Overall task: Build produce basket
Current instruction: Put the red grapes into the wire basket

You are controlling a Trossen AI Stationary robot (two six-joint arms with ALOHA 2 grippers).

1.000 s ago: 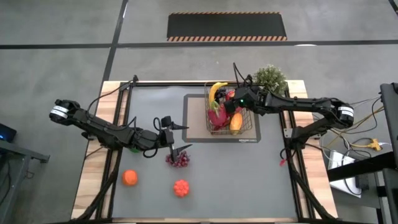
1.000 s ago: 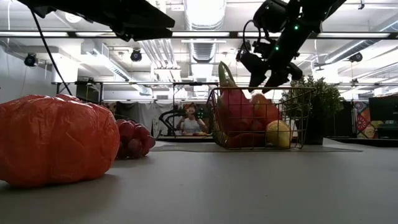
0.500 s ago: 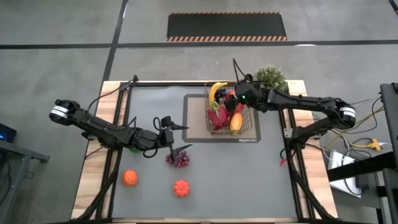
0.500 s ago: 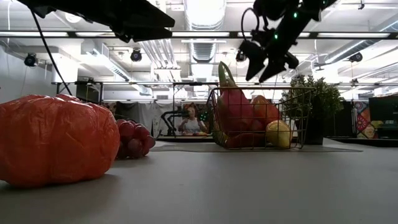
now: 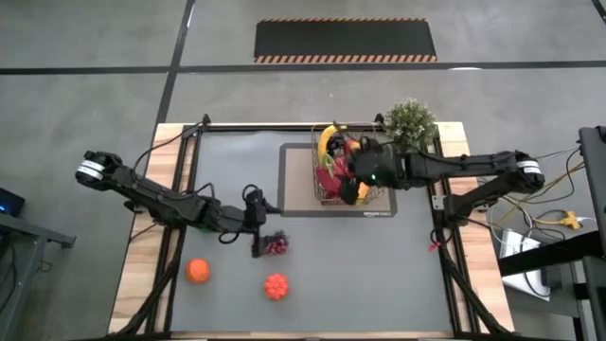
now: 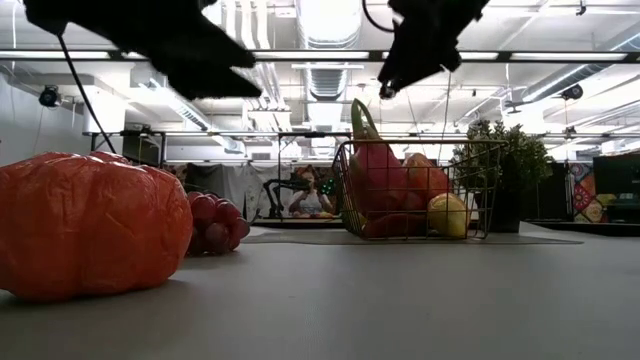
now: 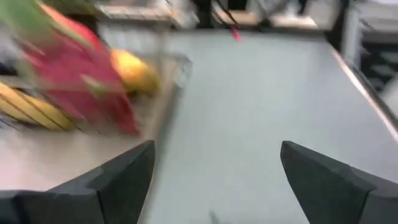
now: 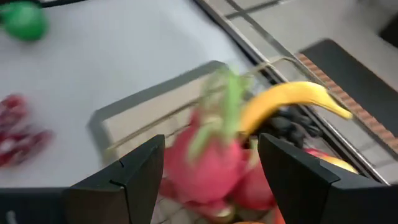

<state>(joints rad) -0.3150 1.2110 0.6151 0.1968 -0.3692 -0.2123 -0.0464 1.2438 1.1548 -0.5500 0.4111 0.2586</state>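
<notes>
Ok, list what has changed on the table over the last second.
The left hand turned and closed in over the red grapes, open and empty. The right hand, open and holding nothing, shifted above the basket toward its front. The basket's fruit, the orange, the red fruit and the potted plant stayed put.

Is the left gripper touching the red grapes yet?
No. In the high view the left gripper sits right beside the red grapes, but it is still well above them; its wrist view shows only empty open fingers.
</notes>
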